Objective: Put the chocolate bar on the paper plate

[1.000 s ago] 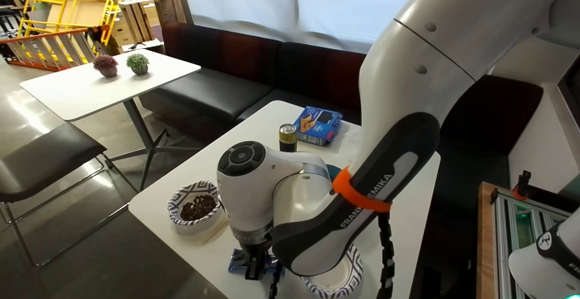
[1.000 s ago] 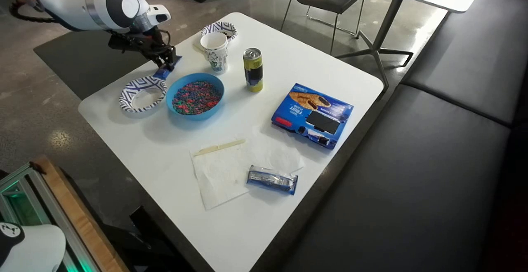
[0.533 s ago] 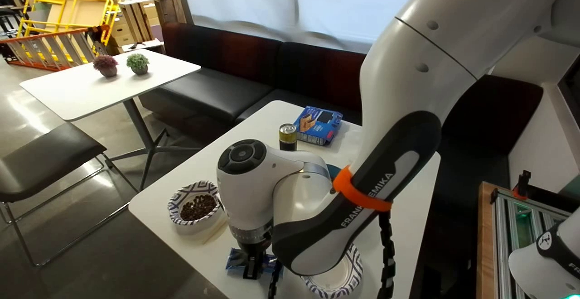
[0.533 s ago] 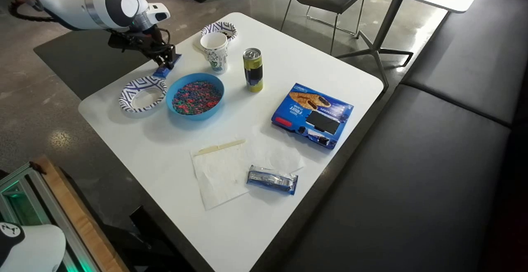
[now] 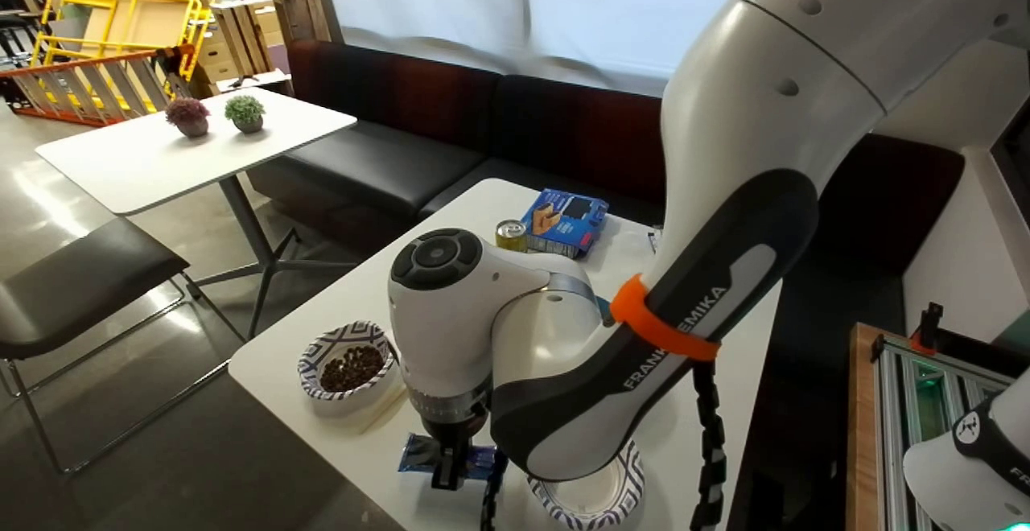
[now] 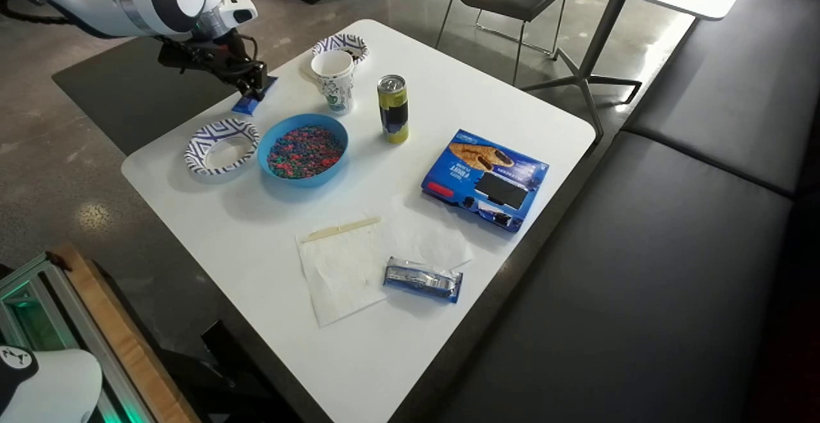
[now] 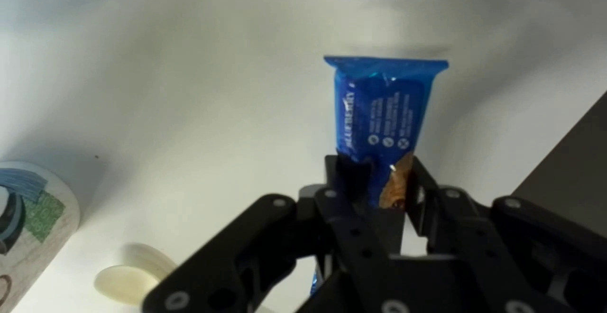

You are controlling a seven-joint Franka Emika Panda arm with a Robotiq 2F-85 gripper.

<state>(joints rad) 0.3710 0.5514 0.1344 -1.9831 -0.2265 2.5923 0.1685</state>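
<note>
In an exterior view the arm (image 5: pixel 724 169) came up a touch and the chocolate bar (image 5: pixel 420 454) rode along, so the pick seems to have worked. In an exterior view the paper plate (image 6: pixel 206 134) (round, white, blue-striped rim) is near the bar, which isn't over it yet. Wrist view: gripper (image 7: pixel 374 167) pinched snug on the bar, no wider than it; glossy blue, flat rectangle, flared end.

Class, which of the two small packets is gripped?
The blue bar nearer the blue bowl, pinched in the gripper; the silvery packet lies near the blue box.
</note>
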